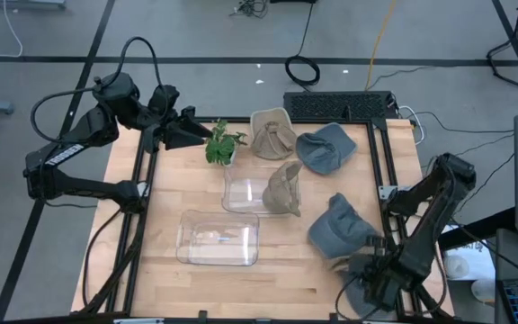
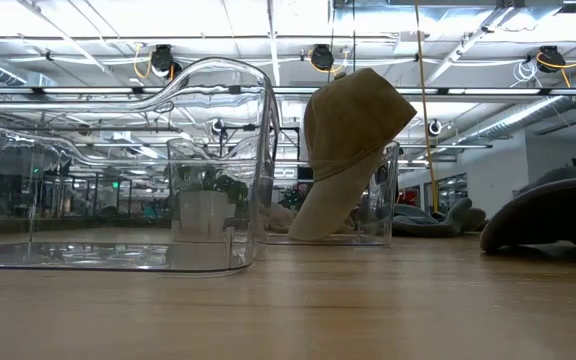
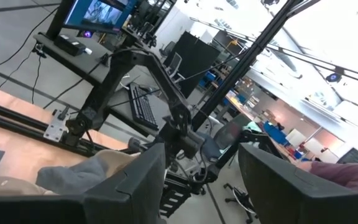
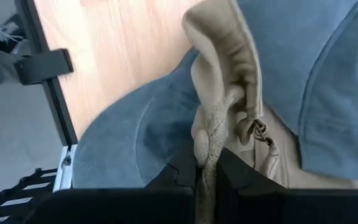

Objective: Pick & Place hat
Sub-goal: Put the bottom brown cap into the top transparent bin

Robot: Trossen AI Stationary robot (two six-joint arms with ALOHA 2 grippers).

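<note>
Right gripper (image 4: 207,180) clamped on tan fabric hat (image 4: 229,99), near table's right front corner, atop grey cloth hat (image 4: 135,137). Left gripper (image 1: 207,135) parted, empty, hovering by small green plant (image 1: 222,144). Count: three tan hats, three grey, two clear plastic bins (image 1: 218,237).

Tan hat (image 1: 283,189) propped in clear bin (image 1: 245,192) mid-bench (image 1: 169,279) (second bin (image 1: 218,238) nearer); right pincer (image 1: 371,270) at grey hats (image 1: 342,227).

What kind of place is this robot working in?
Most likely a robotics lab or workshop: cables trail over a grey taped floor, a monitor glows beside the bench, and exposed ducts and pipes run under the ceiling.
</note>
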